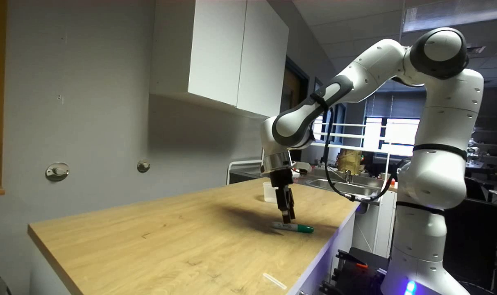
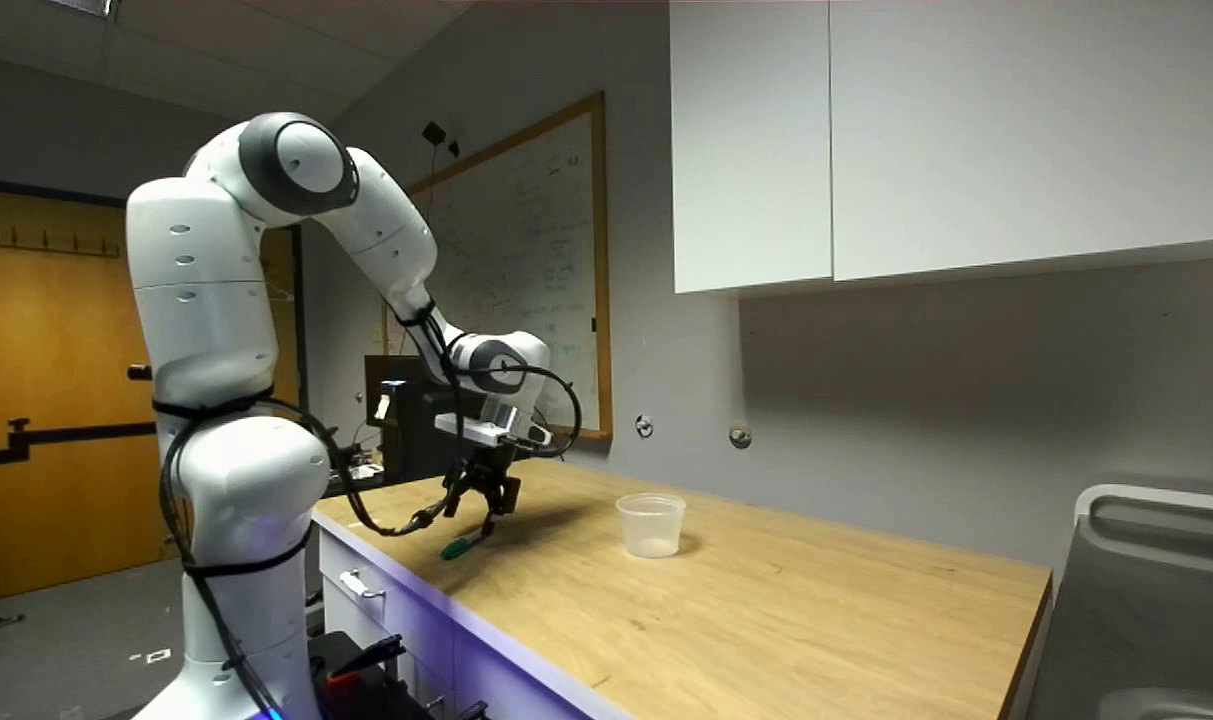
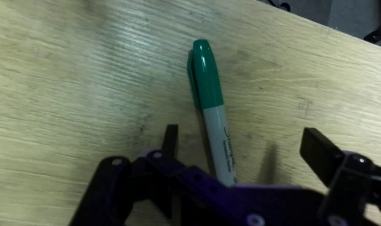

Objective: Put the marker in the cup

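The marker [image 3: 214, 110] has a green cap and a whitish barrel and lies flat on the table in the wrist view. It also shows in an exterior view [image 1: 292, 227]; in an exterior view its green cap [image 2: 458, 548] sticks out past the gripper. My gripper [image 3: 240, 128] is open, with its fingers apart on either side of the marker's barrel, holding nothing. In an exterior view the gripper [image 1: 288, 219] points down just above the marker. The translucent cup [image 2: 652, 525] stands upright on the table, apart from the gripper; the gripper partly hides it in an exterior view [image 1: 269, 192].
The wooden table [image 1: 170, 237] runs along a wall, with its front edge near the marker. A thin white strip [image 1: 275, 281] lies by that edge. A wall cabinet [image 1: 219, 53] hangs above. A sink [image 1: 350, 189] stands beyond the table's end. Loose cables [image 2: 366, 505] hang from the arm.
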Action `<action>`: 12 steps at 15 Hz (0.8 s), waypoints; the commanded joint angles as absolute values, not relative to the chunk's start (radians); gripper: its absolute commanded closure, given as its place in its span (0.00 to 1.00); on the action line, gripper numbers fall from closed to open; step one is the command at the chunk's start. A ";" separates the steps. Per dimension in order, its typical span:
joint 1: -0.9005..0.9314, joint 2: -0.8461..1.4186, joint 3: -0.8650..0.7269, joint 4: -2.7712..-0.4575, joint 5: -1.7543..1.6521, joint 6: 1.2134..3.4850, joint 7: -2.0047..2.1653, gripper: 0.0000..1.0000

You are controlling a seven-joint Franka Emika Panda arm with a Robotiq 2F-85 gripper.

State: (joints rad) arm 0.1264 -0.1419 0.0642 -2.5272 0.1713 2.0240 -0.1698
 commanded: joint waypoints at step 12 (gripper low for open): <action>0.121 -0.094 0.076 -2.507 0.174 2.034 -0.155 0.71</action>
